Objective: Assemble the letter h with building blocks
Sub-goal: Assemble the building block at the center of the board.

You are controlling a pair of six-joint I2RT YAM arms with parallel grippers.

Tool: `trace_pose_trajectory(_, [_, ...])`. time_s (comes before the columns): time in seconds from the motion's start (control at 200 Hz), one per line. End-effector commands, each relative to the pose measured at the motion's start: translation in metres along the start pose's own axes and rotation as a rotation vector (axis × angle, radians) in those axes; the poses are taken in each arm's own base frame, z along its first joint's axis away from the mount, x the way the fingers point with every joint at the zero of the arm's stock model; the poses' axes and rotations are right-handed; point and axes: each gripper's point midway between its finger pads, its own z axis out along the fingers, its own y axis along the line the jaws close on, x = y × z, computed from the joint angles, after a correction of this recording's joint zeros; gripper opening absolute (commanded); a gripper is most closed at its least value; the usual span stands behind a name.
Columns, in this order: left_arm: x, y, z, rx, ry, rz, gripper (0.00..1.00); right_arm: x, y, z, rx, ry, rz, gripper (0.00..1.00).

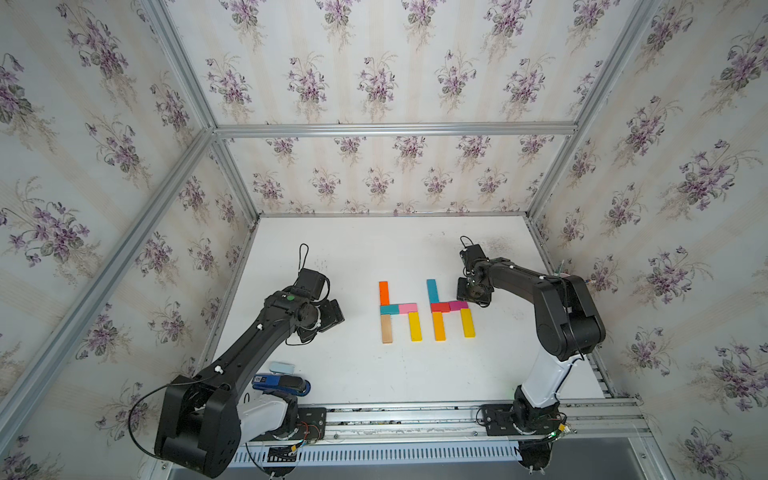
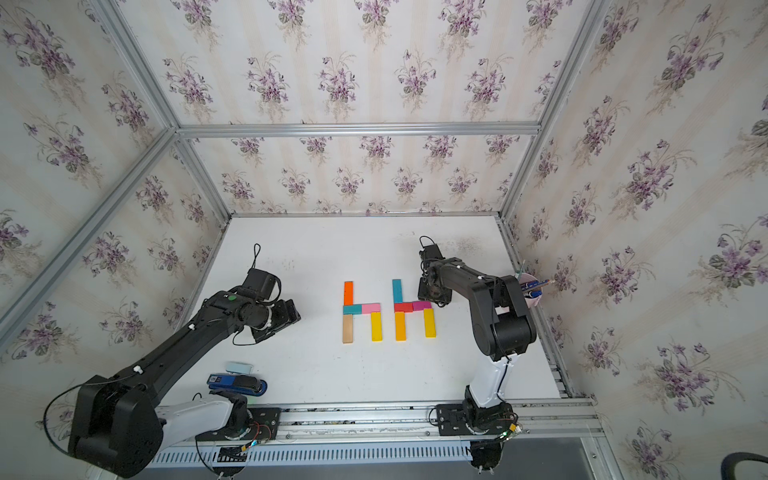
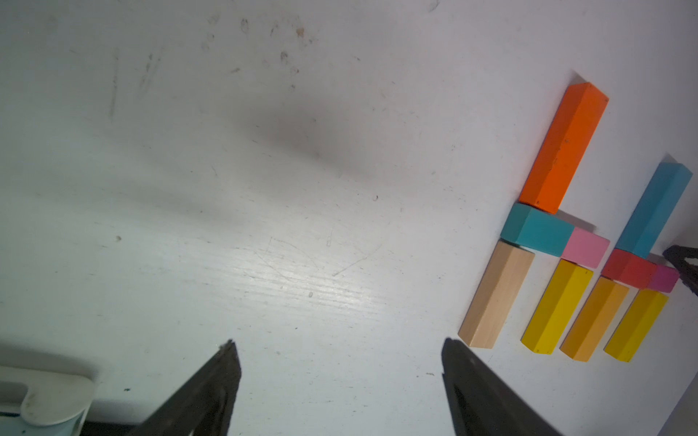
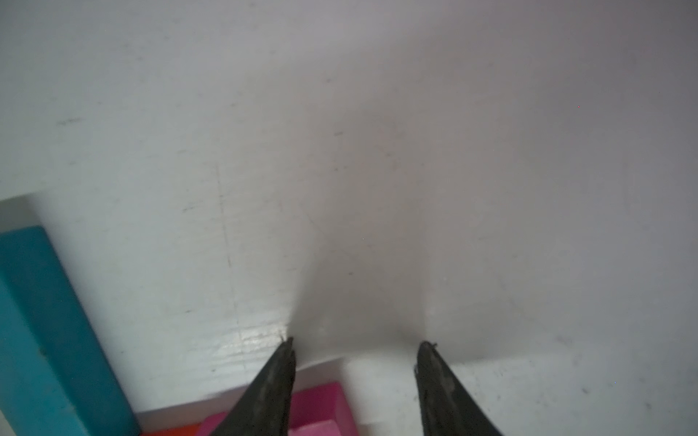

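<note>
The right gripper (image 4: 355, 341) looms closest in its wrist view, its fingers moderately apart and clamping nothing. One tip is over the magenta block (image 4: 321, 404), the crossbar's outer end in the right-hand letter h (image 1: 440, 307), mid-table (image 1: 353, 365). A second h (image 1: 392, 308) lies just beside it. The left gripper (image 3: 340, 343) hangs wide and empty, well apart. Assembly looks complete bar alignment. The next move is probably a light nudge, or a straight lift clear.

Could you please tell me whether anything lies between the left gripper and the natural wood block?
Nothing visible does: only bare white table lies between the open left gripper and the natural wood block.
</note>
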Motion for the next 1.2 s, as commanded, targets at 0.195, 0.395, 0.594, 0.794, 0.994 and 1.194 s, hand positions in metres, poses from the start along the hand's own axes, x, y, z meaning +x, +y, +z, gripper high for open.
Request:
trace_pose_trajectory(0.195, [-0.001,0.002,0.003,-0.008,-0.006,0.008,0.86,0.007,-0.005,-0.003,0.009,0.000,0.004,0.52])
trace_pose_trajectory(0.395, [0.000,0.003,0.004,-0.012,-0.003,0.006,0.86,0.007,-0.003,-0.004,-0.004,0.000,0.006,0.51])
trace_pose_trajectory(0.594, [0.000,0.003,0.003,-0.010,-0.003,0.007,0.86,-0.008,0.001,-0.008,-0.002,-0.026,0.002,0.53])
trace_pose_trajectory(0.794, [0.000,0.004,0.003,-0.015,-0.006,0.008,0.86,-0.034,0.007,-0.035,-0.011,-0.092,0.016,0.55])
trace_pose_trajectory(0.994, [-0.001,0.002,0.001,-0.008,-0.012,0.006,0.86,-0.012,-0.026,-0.026,0.042,-0.046,0.089,0.52])
trace_pose_trajectory(1.194, [0.000,0.003,0.001,-0.008,-0.007,0.014,0.86,0.009,-0.034,-0.017,0.020,-0.006,0.087,0.51])
